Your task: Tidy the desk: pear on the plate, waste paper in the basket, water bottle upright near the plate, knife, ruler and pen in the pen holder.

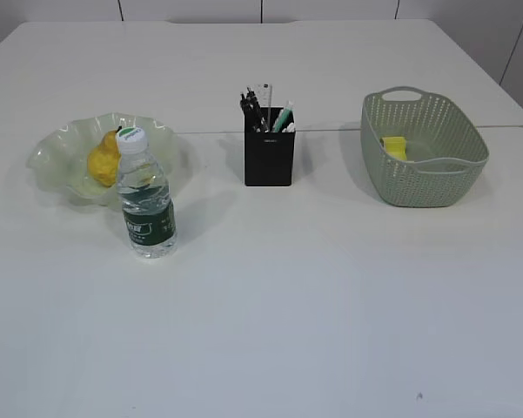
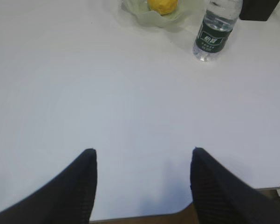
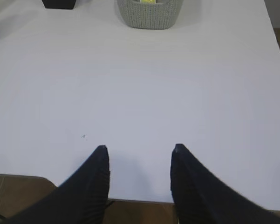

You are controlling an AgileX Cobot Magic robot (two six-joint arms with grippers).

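The desk [image 1: 270, 313] is the biggest thing here, a plain white top that runs out well ahead of both sets of jaws, with bare floor showing under its near edge in the wrist views and pale panelled wall behind it.

Far ahead of the right gripper [image 3: 140, 154], whose jaws stand apart with nothing between them, sits the basket [image 1: 426, 187]; the waste paper [image 1: 394, 147] lies inside it, so that job looks done.

Far ahead of the left gripper [image 2: 142, 158], also parted and empty, is the plate [image 1: 56, 152] with its ruffled rim, and the pear [image 1: 104, 159] rests in it, where it cannot roll. Just to the right of the plate from those jaws, the water bottle [image 1: 146, 196] stands upright on its base, cap up, close to the rim as the task asks.

The pen holder [image 1: 269, 157] stands beyond and between the two grippers. Pens and other slim things poke up from it; I cannot pick out the ruler or the knife among them.

Nothing lies loose on the desk, so the tidying appears complete and both arms hang back over the near edge, clear of everything.
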